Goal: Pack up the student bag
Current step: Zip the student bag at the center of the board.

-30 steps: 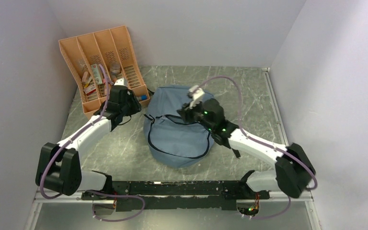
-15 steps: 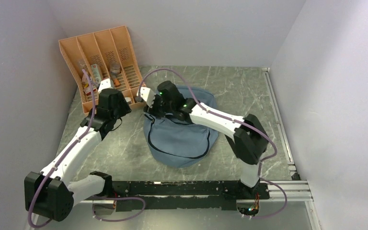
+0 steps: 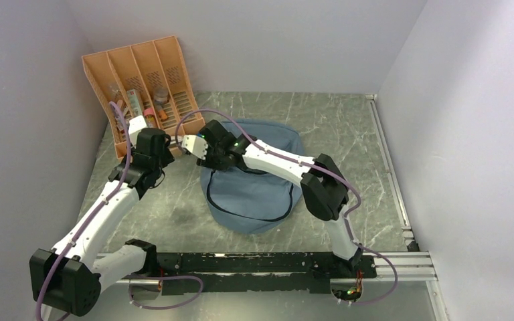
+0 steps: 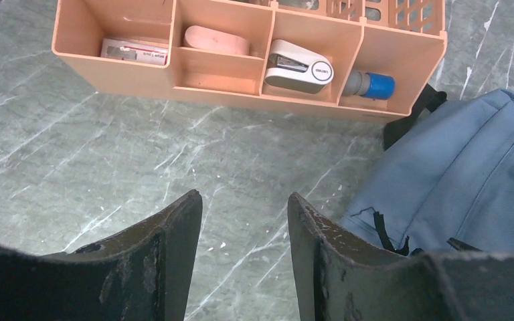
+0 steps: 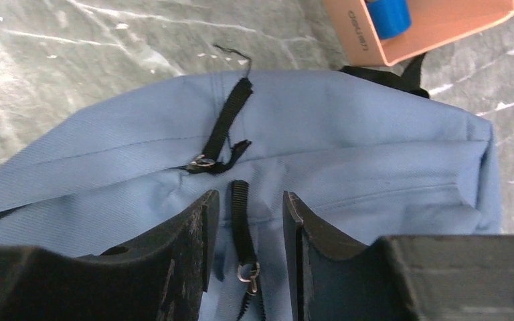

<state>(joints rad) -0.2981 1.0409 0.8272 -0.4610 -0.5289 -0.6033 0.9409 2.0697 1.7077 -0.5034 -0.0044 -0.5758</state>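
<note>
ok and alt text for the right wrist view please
The right gripper, its dark jaws open, hangs over a soft grey-blue fabric backpack, with a black zipper pull strap in the gap between them. A corner of an orange plastic organiser sits on the grey marbled table beyond.

Student bag [image 3: 251, 194]: grey-blue, soft, rounded, lying flat mid-table, zippered face up.
</note>
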